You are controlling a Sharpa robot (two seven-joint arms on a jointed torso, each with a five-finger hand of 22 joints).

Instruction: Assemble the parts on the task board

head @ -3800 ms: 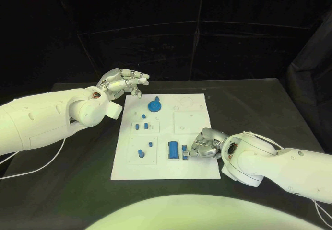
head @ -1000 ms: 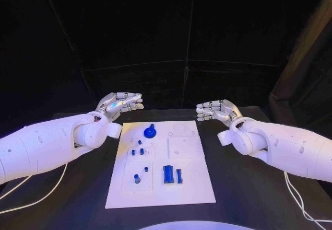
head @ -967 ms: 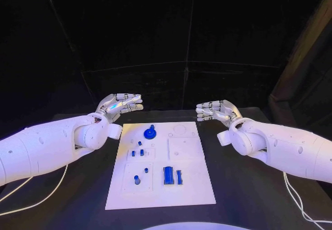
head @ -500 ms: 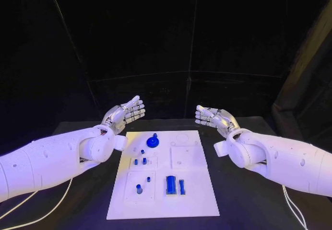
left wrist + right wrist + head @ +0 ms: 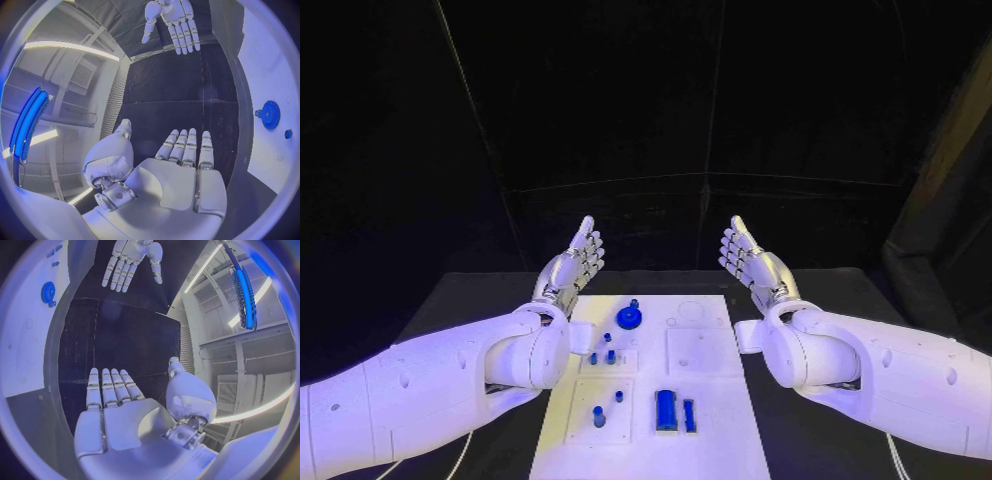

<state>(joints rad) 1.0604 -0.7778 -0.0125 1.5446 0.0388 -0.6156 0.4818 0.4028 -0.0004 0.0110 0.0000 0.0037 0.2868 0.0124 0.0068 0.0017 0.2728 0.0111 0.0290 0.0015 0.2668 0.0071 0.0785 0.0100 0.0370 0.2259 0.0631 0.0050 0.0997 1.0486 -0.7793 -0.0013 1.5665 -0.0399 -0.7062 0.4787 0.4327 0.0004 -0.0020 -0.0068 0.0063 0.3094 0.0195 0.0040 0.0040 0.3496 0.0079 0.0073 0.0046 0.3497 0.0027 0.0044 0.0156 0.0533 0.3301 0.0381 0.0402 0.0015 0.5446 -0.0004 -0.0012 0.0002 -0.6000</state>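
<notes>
The task board (image 5: 711, 400) lies on the table (image 5: 473, 300) between both arms; the parts (image 5: 674, 411) sit on the board.

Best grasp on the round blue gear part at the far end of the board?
Likely pinch the blue gear part by opposite sides of its rim, coming straight down. The disc seems to lie flat on the task board, so its faces give fingers little purchase. Both the left hand and right hand are empty.

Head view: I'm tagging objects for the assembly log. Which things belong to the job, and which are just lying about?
Job:
task board
blue parts, e.g. round gear, long block
left hand, right hand, both open, raised

Lying about:
black table
</notes>
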